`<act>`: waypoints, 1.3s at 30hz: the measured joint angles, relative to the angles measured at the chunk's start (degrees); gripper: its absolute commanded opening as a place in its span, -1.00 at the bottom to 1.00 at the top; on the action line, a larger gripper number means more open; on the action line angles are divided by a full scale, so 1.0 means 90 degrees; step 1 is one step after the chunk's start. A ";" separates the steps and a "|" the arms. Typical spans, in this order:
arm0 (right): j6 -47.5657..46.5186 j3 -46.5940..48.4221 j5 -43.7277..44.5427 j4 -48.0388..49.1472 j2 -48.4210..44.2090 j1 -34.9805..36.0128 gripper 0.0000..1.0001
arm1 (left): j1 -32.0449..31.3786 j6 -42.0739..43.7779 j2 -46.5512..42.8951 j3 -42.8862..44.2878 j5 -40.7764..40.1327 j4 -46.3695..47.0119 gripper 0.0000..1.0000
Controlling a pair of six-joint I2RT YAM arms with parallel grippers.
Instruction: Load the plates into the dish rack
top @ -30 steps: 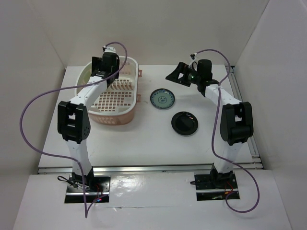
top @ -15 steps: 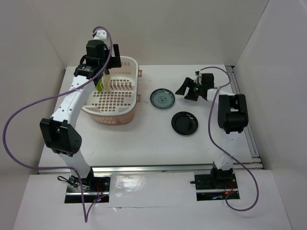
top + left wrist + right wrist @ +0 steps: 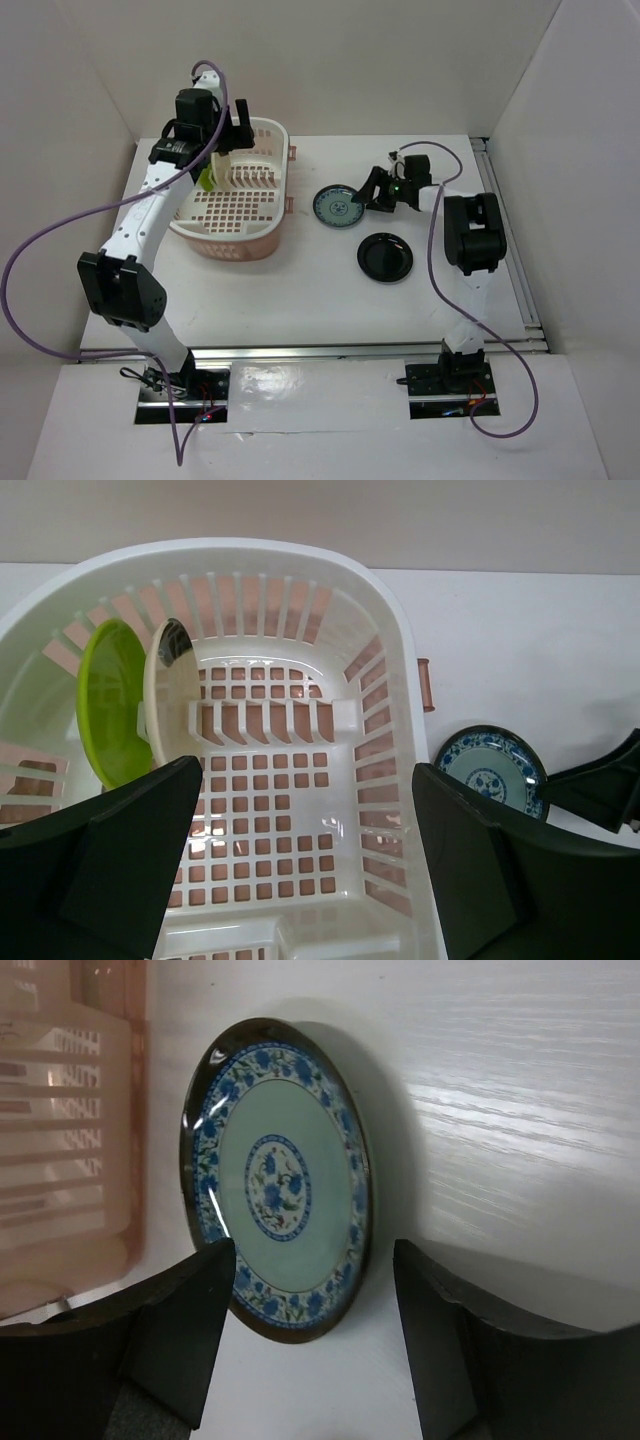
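Note:
The pale pink dish rack (image 3: 240, 240) stands at the left; it also shows in the left wrist view (image 3: 395, 670). The lime green plate (image 3: 110, 715) and the cream plate (image 3: 163, 695) stand upright in its prongs. My left gripper (image 3: 215, 140) is open and empty above the rack's far end. The blue-patterned plate (image 3: 338, 206) lies flat on the table; it also shows in the right wrist view (image 3: 280, 1215). My right gripper (image 3: 375, 192) is open, low beside that plate's right edge, its jaws either side of the rim. The black plate (image 3: 385, 257) lies flat nearer.
White walls enclose the table on three sides. A metal rail (image 3: 500, 220) runs along the right edge. The rack's small handle (image 3: 293, 152) sticks out toward the blue-patterned plate.
My left gripper rose higher above the rack, still open, leaving the green plate standing. My right gripper came down to the blue-patterned plate's edge.

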 measured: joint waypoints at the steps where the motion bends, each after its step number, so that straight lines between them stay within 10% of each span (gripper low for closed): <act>1: -0.0010 0.0039 -0.0002 -0.0002 0.0039 0.0053 0.41 | 0.0000 0.0000 -0.0027 -0.0012 0.0017 0.0000 1.00; 13: 0.0231 0.0359 0.0423 -0.0362 0.0391 0.0248 -1.00 | 0.0000 -0.0002 -0.0294 -0.0119 0.0063 0.0015 1.00; 39: 0.1294 0.0571 0.1460 -0.0918 -0.1035 -0.0228 -1.00 | 0.0000 -0.0036 -0.0330 -0.0175 0.0379 -0.0083 1.00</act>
